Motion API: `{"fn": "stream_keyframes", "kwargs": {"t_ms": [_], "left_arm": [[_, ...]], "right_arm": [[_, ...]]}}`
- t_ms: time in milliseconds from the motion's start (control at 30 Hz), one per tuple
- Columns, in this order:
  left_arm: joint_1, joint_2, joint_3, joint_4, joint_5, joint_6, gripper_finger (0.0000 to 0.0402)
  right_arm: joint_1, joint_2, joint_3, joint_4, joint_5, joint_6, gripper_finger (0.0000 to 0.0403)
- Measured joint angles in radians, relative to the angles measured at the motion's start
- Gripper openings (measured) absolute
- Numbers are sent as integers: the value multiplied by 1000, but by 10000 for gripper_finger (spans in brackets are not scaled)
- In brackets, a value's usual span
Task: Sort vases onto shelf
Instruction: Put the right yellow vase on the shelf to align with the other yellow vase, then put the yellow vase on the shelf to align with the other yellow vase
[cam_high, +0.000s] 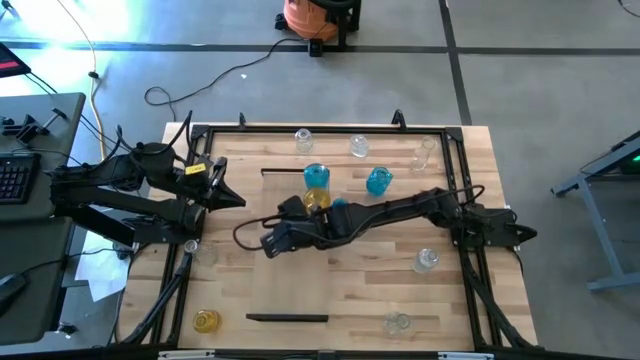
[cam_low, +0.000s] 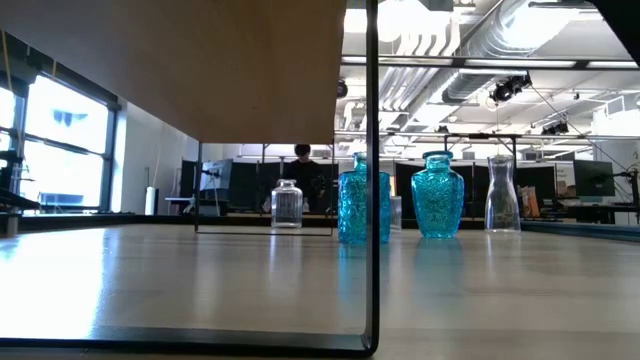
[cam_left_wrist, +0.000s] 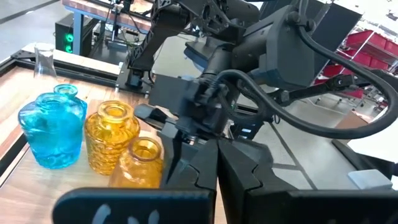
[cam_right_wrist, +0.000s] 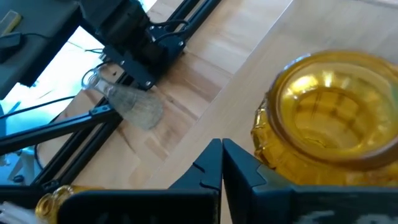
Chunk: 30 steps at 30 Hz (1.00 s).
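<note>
The round yellow glass vase (cam_right_wrist: 329, 124) stands on the pale wood shelf (cam_high: 300, 250) beside a blue glass vase (cam_high: 316, 177). Right gripper (cam_high: 272, 240) fingers together (holding nothing) just beside it; a careless swing risks toppling both.

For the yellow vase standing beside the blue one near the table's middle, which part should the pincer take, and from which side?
Probably the narrow neck under the rim of the yellow vase, coming from above. It stands upright, its body is wide and round, and the blue vase and another yellow vase crowd its sides. The right pincer, shut, is beside a yellow vase.
</note>
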Motion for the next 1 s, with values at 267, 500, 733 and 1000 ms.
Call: {"fn": "stream_keyframes", "kwargs": {"t_ms": [267,500,733,1000], "left_arm": [[0,0,0,0,0,0,0],[0,0,0,0,0,3,0],[0,0,0,0,0,19,0],[0,0,0,0,0,19,0]], "right_arm": [[-12,0,0,29,-8,-21,0],[10,0,0,45,-14,1,0],[9,0,0,52,-13,17,0],[16,0,0,66,-19,17,0]]}}
